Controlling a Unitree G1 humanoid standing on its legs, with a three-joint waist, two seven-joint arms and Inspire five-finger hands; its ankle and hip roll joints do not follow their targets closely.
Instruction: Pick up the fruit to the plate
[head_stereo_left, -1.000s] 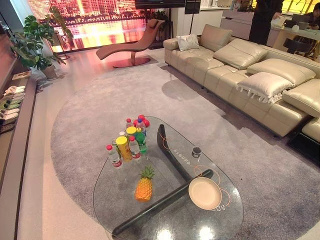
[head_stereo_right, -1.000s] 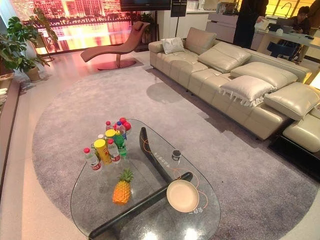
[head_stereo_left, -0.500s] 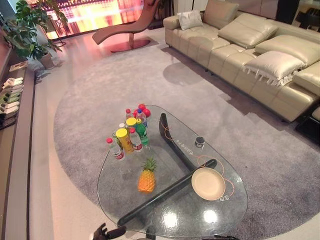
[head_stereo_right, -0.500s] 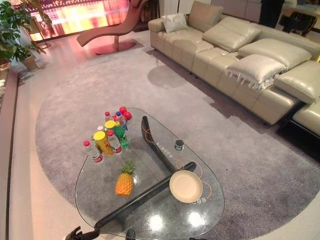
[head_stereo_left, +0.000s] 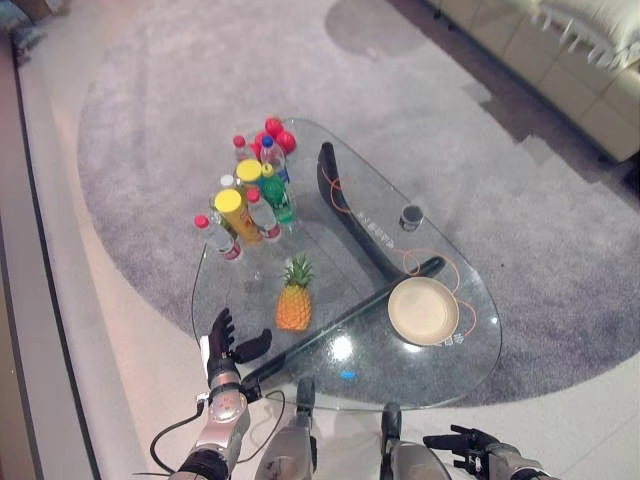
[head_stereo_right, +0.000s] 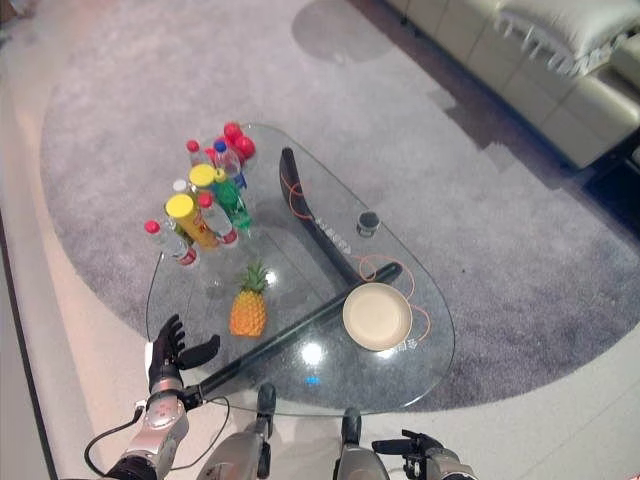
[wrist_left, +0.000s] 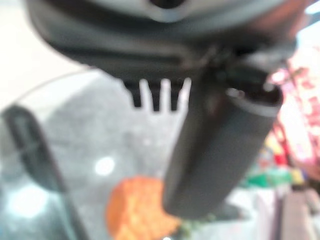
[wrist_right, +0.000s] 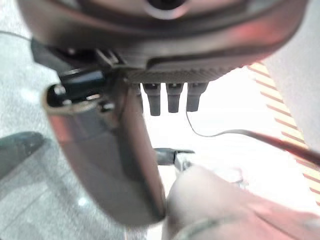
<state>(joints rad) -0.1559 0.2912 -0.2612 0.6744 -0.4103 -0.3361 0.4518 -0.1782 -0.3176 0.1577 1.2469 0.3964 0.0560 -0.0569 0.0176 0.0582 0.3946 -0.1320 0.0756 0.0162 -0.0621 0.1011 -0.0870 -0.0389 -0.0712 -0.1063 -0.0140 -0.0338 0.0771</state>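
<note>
Lying on its side on the glass tabletop (head_stereo_left: 440, 380), the pineapple (head_stereo_left: 293, 305) could easily shift if a hand clips its leafy crown or nudges its side before closing around the body; my guess is that it would then roll on the smooth glass, perhaps toward the cluster of bottles (head_stereo_left: 245, 200) just beyond it. A wide sweep might also knock those bottles over. The plate (head_stereo_left: 423, 311) lies well apart from the fruit, to its right, across the dark beam that shows under the glass, so a loose grip during the carry could drop the fruit onto the glass.

The left hand (head_stereo_left: 222, 345) is raised at the near left edge of the tabletop, fingers straight and spread, thumb out toward the pineapple, holding nothing and short of the fruit. The right hand (head_stereo_left: 463, 442) hangs low beside the near right rim, off the glass, fingers relaxed and empty.
</note>
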